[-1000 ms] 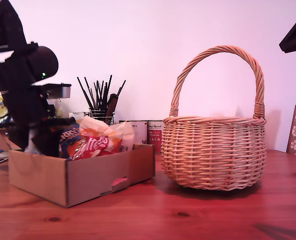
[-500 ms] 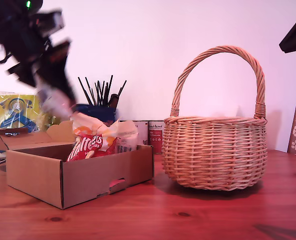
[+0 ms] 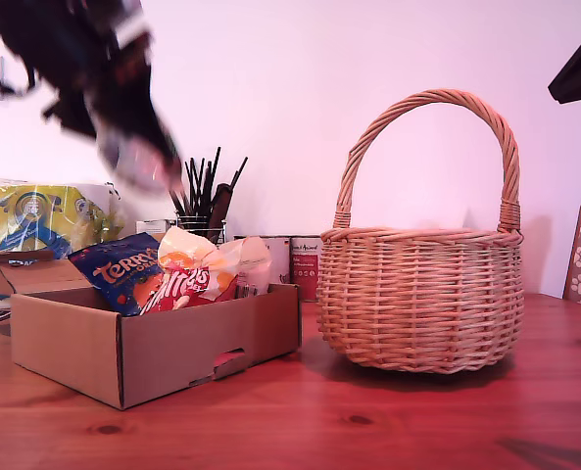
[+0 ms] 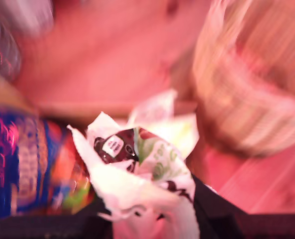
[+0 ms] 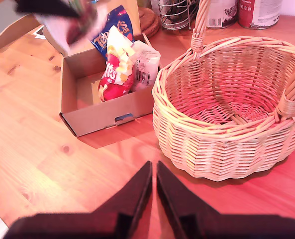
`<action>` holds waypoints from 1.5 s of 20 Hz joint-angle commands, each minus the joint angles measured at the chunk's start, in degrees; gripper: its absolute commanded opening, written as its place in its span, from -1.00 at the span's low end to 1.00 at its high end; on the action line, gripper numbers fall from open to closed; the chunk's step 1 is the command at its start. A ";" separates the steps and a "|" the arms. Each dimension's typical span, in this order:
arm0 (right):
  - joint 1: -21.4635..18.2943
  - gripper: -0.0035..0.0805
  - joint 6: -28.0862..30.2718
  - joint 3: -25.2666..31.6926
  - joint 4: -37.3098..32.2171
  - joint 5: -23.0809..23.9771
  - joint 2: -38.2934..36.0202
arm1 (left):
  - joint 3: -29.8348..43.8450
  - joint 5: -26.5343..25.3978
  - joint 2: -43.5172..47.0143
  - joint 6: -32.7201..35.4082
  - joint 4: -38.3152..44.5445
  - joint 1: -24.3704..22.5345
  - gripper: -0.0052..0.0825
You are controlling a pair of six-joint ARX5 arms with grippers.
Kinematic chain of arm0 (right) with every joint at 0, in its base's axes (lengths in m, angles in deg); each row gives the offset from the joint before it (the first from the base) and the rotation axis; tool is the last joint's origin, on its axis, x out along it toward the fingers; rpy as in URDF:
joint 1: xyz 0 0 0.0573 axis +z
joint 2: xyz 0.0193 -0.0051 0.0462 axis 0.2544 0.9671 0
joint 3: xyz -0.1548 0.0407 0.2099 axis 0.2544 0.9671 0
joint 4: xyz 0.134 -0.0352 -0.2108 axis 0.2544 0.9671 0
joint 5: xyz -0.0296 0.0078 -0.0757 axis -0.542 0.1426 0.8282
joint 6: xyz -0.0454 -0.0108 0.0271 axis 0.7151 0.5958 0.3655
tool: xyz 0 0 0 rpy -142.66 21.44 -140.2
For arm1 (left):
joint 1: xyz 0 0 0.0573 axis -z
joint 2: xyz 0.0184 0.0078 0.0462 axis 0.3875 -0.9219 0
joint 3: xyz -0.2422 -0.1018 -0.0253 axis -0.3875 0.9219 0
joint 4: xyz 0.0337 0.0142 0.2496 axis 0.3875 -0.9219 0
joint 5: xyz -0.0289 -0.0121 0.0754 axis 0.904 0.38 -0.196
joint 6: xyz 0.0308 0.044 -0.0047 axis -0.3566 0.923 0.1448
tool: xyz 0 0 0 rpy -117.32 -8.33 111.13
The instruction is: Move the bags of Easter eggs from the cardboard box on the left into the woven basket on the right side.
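My first hand (image 3: 138, 162) is high above the cardboard box (image 3: 172, 343) at the exterior view's left, a motion-smeared blur, and it's clamped on a pale translucent bag (image 4: 142, 184). The first wrist view shows that crinkly white packet bunched at the jaws, with green print and a small barcode label on a dark patch. So one bag is airborne, clear of the box.

Down in the box, two more wait: the blue Terry's bag (image 3: 123, 269) leaning toward the exterior view's left, and the red-orange bag (image 3: 187, 284) just beside it, touching, propped upright. A pale carton-like pack (image 5: 146, 67) stands against the red one in the second wrist view; I can't tell what it is.

The woven basket (image 3: 417, 299) sits on the worktop (image 3: 368, 421) to the exterior view's right of the box, near it but not touching, its handle arching tall. It looks empty in the second wrist view, bare weave at the bottom.

That's the relation that counts: the basket lies sideways from the carried bag, toward the exterior view's right, and the rim and handle stand taller than the box. I judge the carry needs to travel across and drop beside the handle arch, not through it.

My second hand (image 5: 153, 196) hovers over the worktop in front of the basket, jaws nearly together, holding nothing.
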 commanded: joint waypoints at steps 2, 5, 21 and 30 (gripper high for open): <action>-0.35 -0.93 0.39 1.42 -0.33 0.11 -0.02 | -0.07 5.84 1.16 0.13 4.07 3.26 -0.56; -0.37 -0.94 0.35 1.40 -0.44 0.15 -0.22 | -0.07 6.91 -0.70 0.13 10.51 7.91 -0.56; -0.35 -0.94 -4.79 -15.19 17.09 7.15 -9.16 | -0.09 -2.12 -19.45 0.33 45.62 23.80 -0.50; -0.35 -0.94 -4.59 -15.19 17.88 7.13 -9.14 | -0.79 -3.06 -19.78 0.46 47.47 25.18 0.60</action>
